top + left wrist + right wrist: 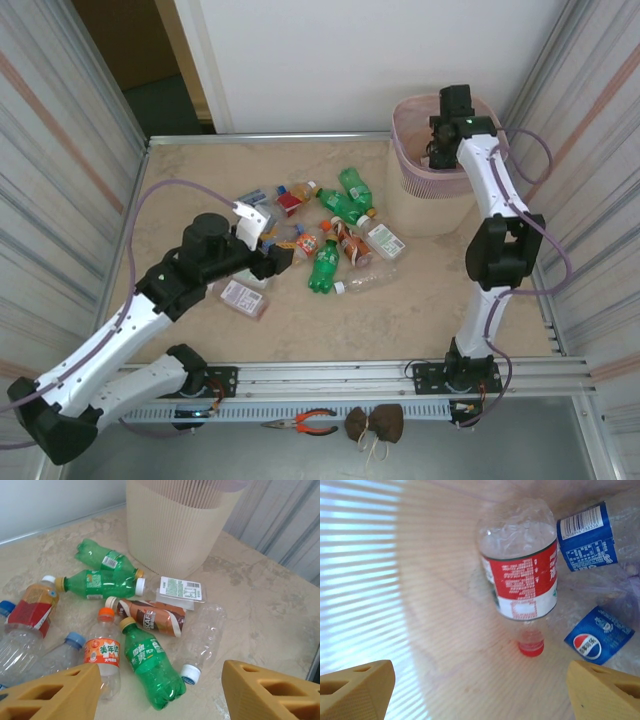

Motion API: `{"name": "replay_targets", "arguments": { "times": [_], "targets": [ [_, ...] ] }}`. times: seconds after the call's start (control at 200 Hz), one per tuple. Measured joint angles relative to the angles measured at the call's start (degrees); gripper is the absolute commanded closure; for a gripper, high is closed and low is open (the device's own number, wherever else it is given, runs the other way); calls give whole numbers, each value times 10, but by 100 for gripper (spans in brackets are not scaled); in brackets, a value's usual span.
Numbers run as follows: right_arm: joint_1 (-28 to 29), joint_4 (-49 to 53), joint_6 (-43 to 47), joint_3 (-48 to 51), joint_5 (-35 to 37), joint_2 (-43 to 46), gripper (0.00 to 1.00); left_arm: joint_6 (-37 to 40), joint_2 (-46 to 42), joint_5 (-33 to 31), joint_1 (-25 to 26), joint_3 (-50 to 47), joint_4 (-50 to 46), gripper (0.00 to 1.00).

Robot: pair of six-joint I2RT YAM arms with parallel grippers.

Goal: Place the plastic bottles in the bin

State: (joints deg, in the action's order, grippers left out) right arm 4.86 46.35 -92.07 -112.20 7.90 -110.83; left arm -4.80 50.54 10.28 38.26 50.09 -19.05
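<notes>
Several plastic bottles (330, 235) lie scattered mid-table. My left gripper (160, 682) hangs open well above them, nothing between its fingers. Under it lie a green bottle (150, 665), a clear bottle with a white cap (202, 637) and an orange-capped bottle (102, 652). The bin (405, 150) stands at the far right. My right gripper (480, 690) is open over its mouth and holds nothing. Inside the bin, a clear bottle with a red label and red cap (522, 580) lies free against the wall, beside blue-labelled bottles (587, 530).
More bottles lie near the bin's foot: two green ones (100, 582), a brown-labelled one (150, 617) and a flat clear one (180, 590). A red-labelled bottle (240, 297) sits close to the left arm. Striped walls close in both sides. Pliers (300, 422) lie below the rail.
</notes>
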Motion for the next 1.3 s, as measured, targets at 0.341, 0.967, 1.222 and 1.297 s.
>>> {"name": "replay_targets", "arguments": {
  "times": [0.341, 0.967, 1.222, 1.297],
  "targets": [
    [9, -43, 61, 75, -2, 156, 18, -109, 43, -64, -47, 6, -56, 36],
    [42, -136, 311, 268, 72, 377, 19, -388, 88, -231, -90, 12, -272, 34],
    [42, -145, 328, 316, 88, 401, 20, -451, 111, -211, -174, -26, -302, 38],
    [42, -146, 328, 325, 88, 404, 21, -458, 111, -183, -213, -48, -293, 39]
  ]
}}
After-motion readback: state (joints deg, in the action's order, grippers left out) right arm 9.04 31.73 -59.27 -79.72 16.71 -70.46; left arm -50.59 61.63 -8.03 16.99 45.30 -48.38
